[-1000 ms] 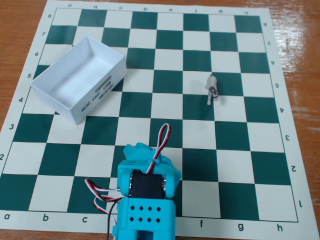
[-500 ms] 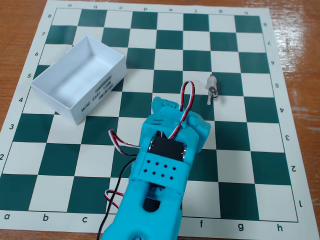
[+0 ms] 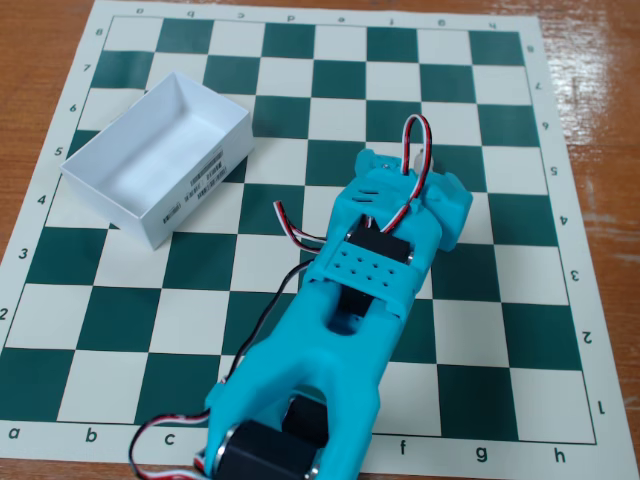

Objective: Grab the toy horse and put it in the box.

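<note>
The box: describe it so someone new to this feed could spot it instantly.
Look at the green-and-white chessboard mat that covers the wooden table. In its upper left part, in the fixed view, the box lies skewed across the squares. It is shallow, white and empty, with small black print on its near long side; the turquoise arm is apart from it.

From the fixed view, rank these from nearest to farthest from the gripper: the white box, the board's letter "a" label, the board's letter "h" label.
Measured from the gripper, whose head reaches the board's middle right:
1. The box, at upper left on the board.
2. The letter "h" label, at the bottom right corner.
3. The letter "a" label, at the bottom left corner, farthest.
</note>
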